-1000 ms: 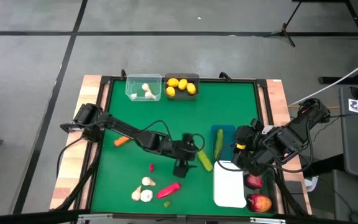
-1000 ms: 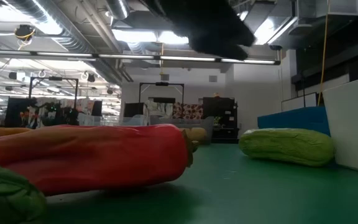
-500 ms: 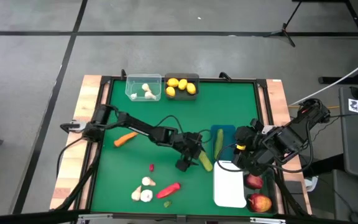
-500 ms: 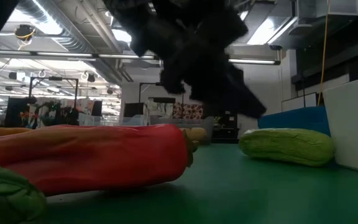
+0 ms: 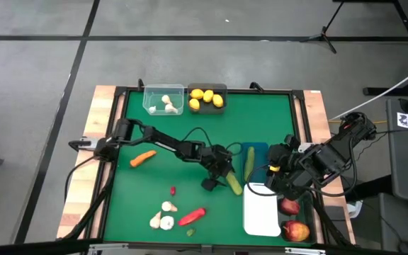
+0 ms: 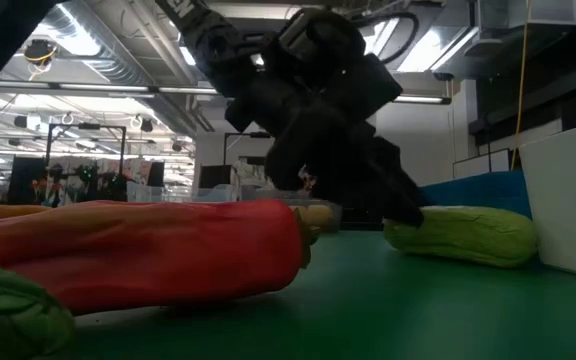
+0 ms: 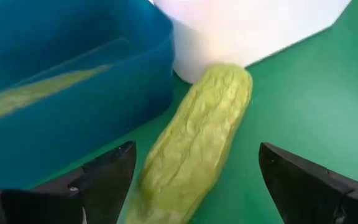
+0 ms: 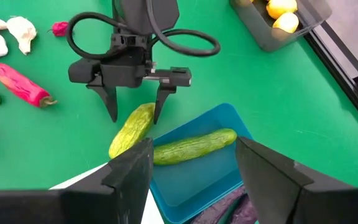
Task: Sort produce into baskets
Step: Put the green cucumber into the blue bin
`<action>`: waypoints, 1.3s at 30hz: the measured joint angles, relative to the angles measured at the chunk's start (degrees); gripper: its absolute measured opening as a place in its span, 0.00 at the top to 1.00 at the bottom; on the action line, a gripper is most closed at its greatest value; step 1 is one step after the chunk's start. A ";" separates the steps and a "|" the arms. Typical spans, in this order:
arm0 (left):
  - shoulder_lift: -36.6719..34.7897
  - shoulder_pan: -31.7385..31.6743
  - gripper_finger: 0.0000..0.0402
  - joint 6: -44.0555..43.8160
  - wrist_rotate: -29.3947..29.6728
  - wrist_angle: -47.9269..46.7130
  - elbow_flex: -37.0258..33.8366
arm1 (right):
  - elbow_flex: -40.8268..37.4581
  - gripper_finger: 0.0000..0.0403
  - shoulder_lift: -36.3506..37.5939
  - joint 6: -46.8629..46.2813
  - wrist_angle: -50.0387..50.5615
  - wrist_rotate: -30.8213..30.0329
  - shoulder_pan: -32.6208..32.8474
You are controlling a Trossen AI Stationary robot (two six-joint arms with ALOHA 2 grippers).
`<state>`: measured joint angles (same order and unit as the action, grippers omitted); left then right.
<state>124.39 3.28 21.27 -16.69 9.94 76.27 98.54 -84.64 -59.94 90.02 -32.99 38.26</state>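
left gripper (image 8: 135, 106) spread wide, astride loose cucumber (image 8: 131, 129) — (beside blue basket (image 8: 229, 168))

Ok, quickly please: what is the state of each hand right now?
Left hand: open, straddling the loose cucumber beside the blue basket, not gripping it.
Right hand: open, holding nothing.

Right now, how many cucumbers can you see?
2. One cucumber lies inside the blue basket. The other cucumber lies on the mat beside that basket, between the open fingers of the left hand. Others may be hidden.
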 joint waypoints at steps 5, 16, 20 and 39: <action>0.06 -0.02 0.18 0.64 -1.03 -0.16 0.00 | 0.00 0.43 0.00 0.24 -0.02 -0.04 0.00; 1.35 -0.06 0.39 1.72 0.55 0.52 0.33 | 0.00 0.43 0.00 0.24 -0.11 0.17 0.00; 2.22 0.00 0.43 1.42 0.64 0.09 0.31 | 0.00 0.43 0.00 0.24 -0.14 0.32 0.00; -7.55 0.20 0.60 -17.41 4.09 -17.42 0.30 | 0.02 0.43 0.00 0.48 -0.10 5.50 0.02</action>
<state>116.84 3.49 3.87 -12.60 -7.48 76.57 98.56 -84.64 -59.46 89.92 -27.50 38.28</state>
